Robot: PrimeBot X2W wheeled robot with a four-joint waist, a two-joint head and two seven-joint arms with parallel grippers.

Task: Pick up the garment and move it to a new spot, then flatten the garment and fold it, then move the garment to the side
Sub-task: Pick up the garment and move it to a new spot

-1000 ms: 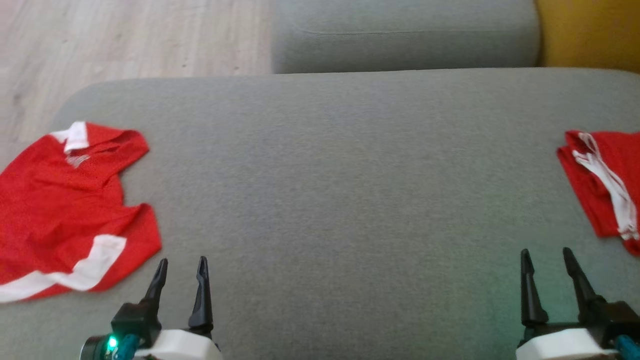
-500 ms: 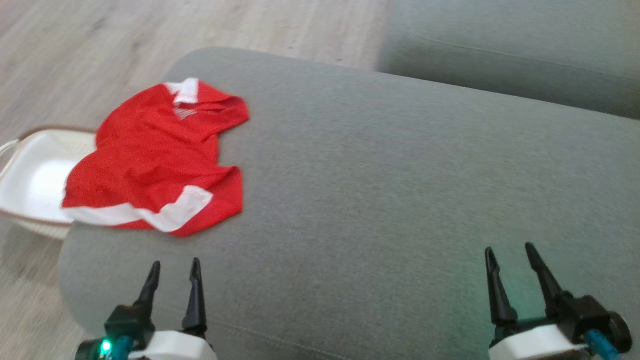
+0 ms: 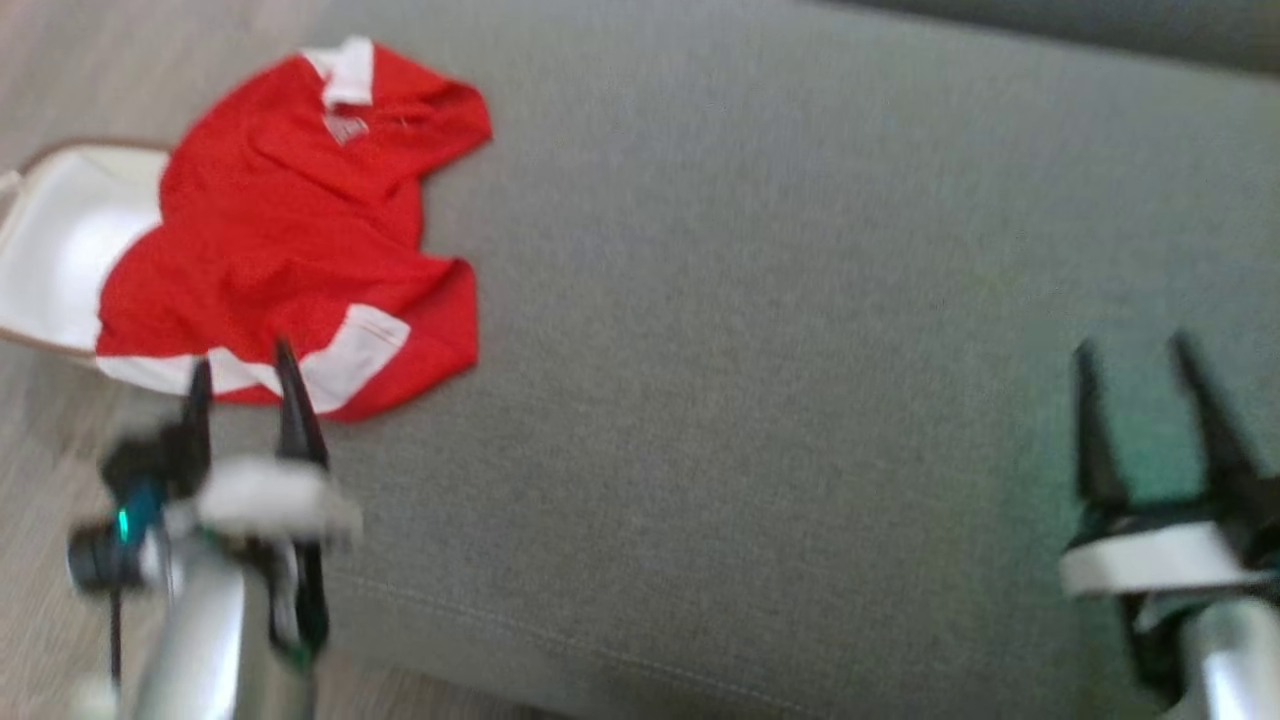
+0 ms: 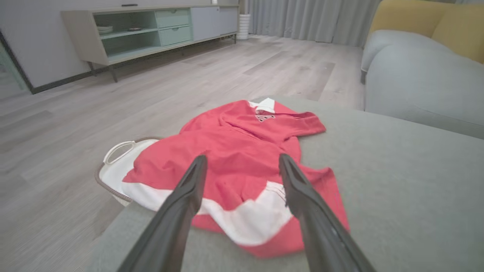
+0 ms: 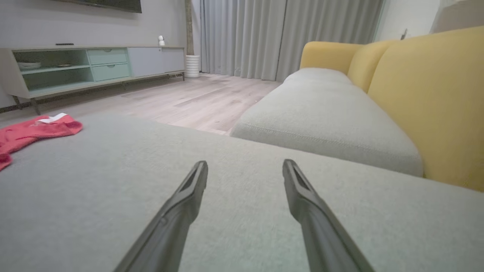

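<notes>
The red garment (image 3: 290,230) lies crumpled at the left end of the grey cushion (image 3: 760,300) — one side hangs off the cushion's edge above a white basket (image 3: 60,240). The left gripper (image 3: 242,355) hovers at the cushion's near left edge, fingers spread wide and empty, pointing at the garment. The right gripper (image 3: 1135,345) is over the cushion's right side, spread and empty too. A good pick, I think, means pinching a thick fold lying on the cushion — not the hanging part.
</notes>
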